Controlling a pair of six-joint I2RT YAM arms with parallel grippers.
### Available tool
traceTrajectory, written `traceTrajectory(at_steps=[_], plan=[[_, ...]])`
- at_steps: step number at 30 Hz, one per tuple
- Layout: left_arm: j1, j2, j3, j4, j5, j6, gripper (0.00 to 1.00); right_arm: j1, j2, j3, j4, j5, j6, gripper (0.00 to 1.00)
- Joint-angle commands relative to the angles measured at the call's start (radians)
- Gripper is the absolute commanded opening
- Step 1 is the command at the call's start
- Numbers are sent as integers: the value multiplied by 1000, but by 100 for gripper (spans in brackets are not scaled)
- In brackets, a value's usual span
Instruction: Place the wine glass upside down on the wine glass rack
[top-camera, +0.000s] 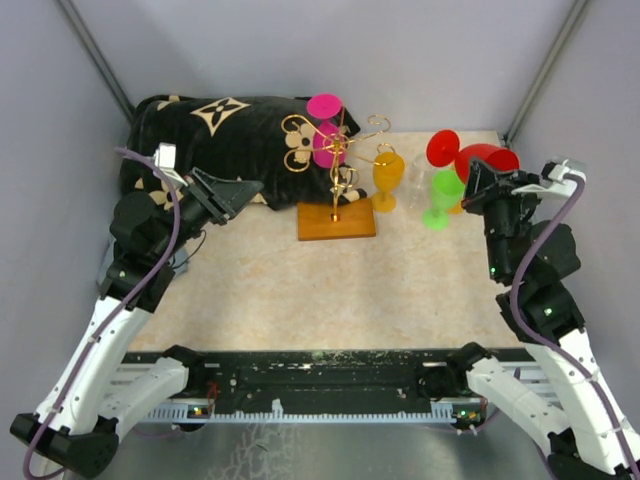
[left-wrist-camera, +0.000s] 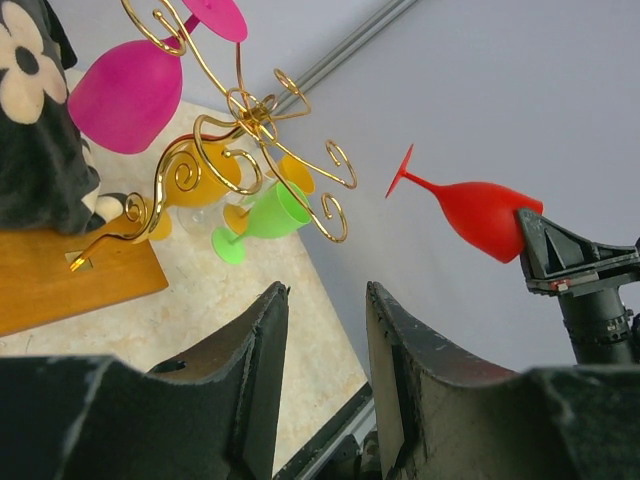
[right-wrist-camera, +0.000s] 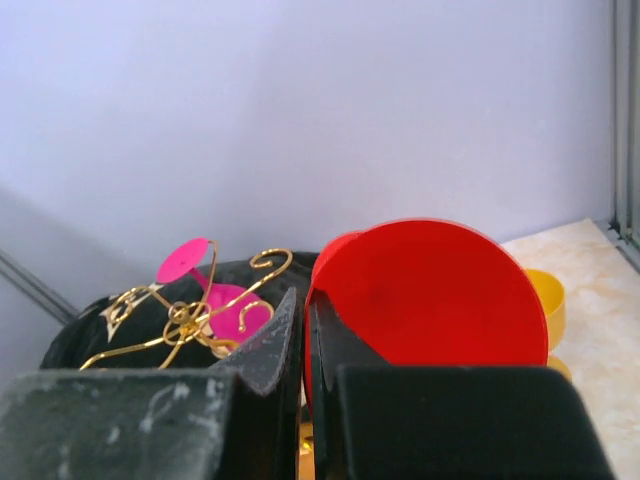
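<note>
Top external: wine glass rack (top-camera: 336, 222), 12 o'clock, holds inverted pink glass (top-camera: 327, 143). Right gripper (top-camera: 479, 183) pinches red wine glass (top-camera: 487, 158); left gripper (top-camera: 252, 190) half-open, empty.

My beige marbled tabletop (top-camera: 300, 290) carries a gold wire wine glass rack on its orange-brown wooden base (top-camera: 336, 222). An amber plastic goblet (top-camera: 388, 172) and a green plastic goblet (top-camera: 445, 188) also rest on it. A black flower-patterned cloth bundle (top-camera: 220, 150) lies at the back left.

In the right wrist view the red wine glass (right-wrist-camera: 430, 290) showed only its open bowl, its stem and foot hidden behind. The right gripper (right-wrist-camera: 305, 310) covered the lower part of the wine glass rack (right-wrist-camera: 182, 315). In the left wrist view the wooden base (left-wrist-camera: 60, 285) ran off the left edge. From above, a clear glass (top-camera: 415, 180) was faint but visible.
</note>
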Motion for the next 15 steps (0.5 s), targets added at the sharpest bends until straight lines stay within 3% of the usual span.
traceTrajectory(at_steps=[1, 9, 15], plan=[[1, 5, -5, 41, 29, -16, 43, 8, 2, -67, 290, -40, -45, 0], [2, -1, -34, 100, 66, -42, 44, 8, -29, -199, 663, -294, 60, 0], [2, -13, -49, 135, 87, -46, 44, 8, 1, -205, 784, -492, 164, 0]])
